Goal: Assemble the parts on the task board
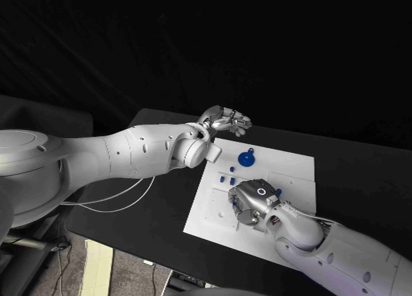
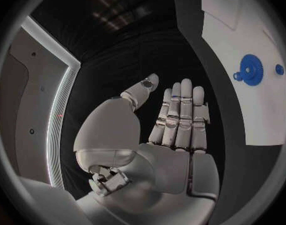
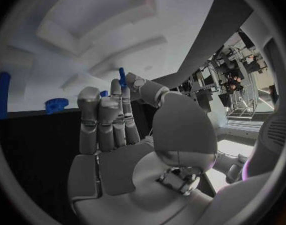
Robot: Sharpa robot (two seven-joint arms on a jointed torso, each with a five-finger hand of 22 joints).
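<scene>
lab | black table (image 1: 366, 166) | equipment racks (image 3: 233, 72)

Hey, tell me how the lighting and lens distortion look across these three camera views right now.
Head view: dark surround, the white task board brightly lit, the round blue gear crisp on it. Left wrist view: fisheye bends the board's straight edges; the silver left hand is evenly lit against black. Right wrist view: same curving; the silver right hand looks dimmer than the bright room behind it.

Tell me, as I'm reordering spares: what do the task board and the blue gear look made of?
The task board looks like matte white plastic, flat and even with no glare, though painted metal is possible. The blue gear looks like moulded plastic: uniform saturated colour, fine teeth.
</scene>
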